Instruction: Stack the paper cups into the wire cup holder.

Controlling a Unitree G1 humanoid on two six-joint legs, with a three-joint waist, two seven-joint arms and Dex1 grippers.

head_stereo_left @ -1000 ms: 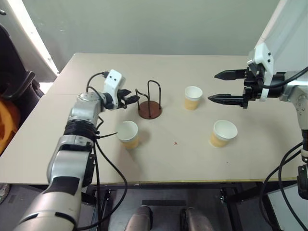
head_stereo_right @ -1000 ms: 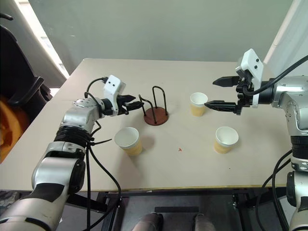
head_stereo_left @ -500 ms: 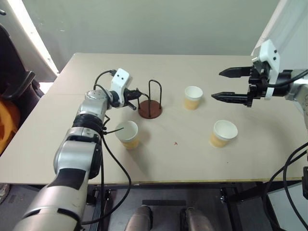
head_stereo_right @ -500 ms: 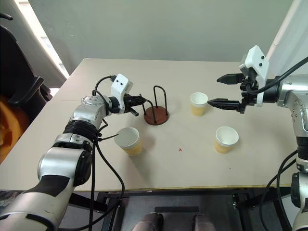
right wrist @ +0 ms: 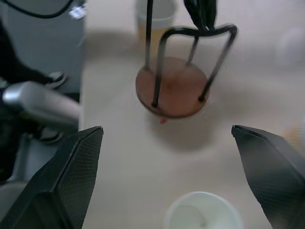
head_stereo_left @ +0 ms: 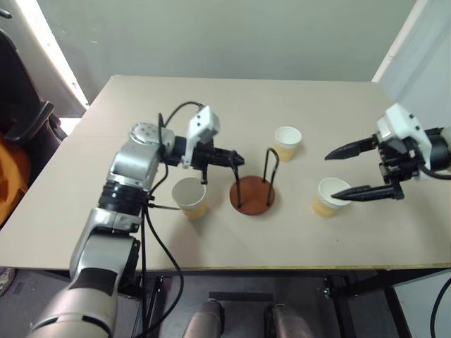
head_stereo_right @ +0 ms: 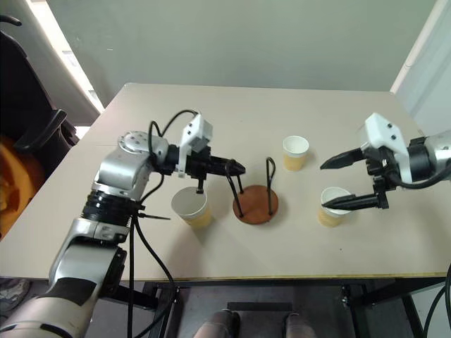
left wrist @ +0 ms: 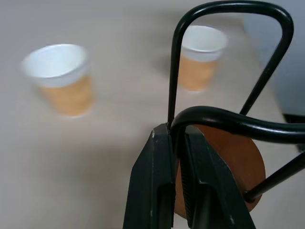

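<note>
The left hand (head_stereo_left: 238,159), two black fingers pressed together, pinches the top of one thin black wire loop of the wire cup holder (head_stereo_left: 252,195), a round reddish-brown disc base with upright black loops. The left wrist view shows the fingers (left wrist: 155,181) clamped on the bent wire right where the loop arches over. The holder hangs just above the pale beige tabletop (head_stereo_left: 141,239) near its middle, its base at about five o'clock from the left hand.

Three tapered paper cups, white inside and pale yellow-tan outside, stand upright and apart. One cup (head_stereo_left: 189,196) sits just beside the holder at its nine o'clock, below the left wrist. A second cup (head_stereo_left: 287,142) stands at the holder's one o'clock. The third cup (head_stereo_left: 330,196) lies at the holder's three o'clock.

The right hand (head_stereo_left: 347,172) hangs with its fingers spread wide, empty, over that third cup, one finger above the rim.
</note>
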